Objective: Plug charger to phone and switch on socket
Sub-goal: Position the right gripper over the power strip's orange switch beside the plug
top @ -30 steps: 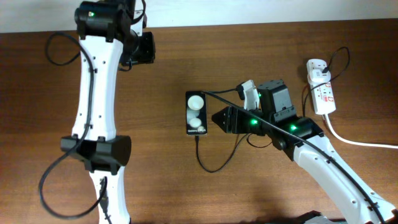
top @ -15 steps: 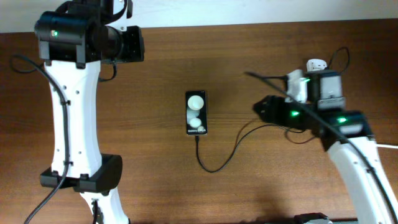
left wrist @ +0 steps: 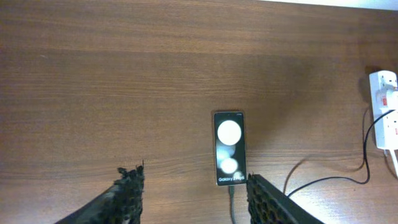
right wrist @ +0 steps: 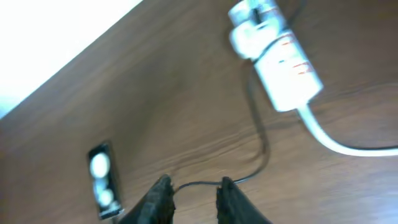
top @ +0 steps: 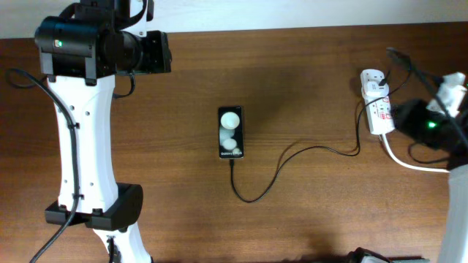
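The phone (top: 231, 133) lies flat mid-table, its screen lit with two white spots; it also shows in the left wrist view (left wrist: 229, 148) and the right wrist view (right wrist: 101, 180). The charger's thin black cable (top: 292, 151) meets the phone's near edge, loops right and rises to the white adapter (top: 373, 77) on the socket (top: 379, 111). The socket also shows in the right wrist view (right wrist: 283, 68). My left gripper (left wrist: 196, 198) is open and empty, high above the table to the left of the phone. My right gripper (right wrist: 194, 196) is open and empty, above the cable, beside the socket.
The socket's thick white mains cord (top: 417, 164) runs off to the right edge. The left arm's white links (top: 80, 146) stand over the table's left side. The table's far edge meets a pale wall (top: 292, 14).
My right arm has swung from beside the phone to the right, over by the socket. My left arm shifted left and has held still for the last half second.
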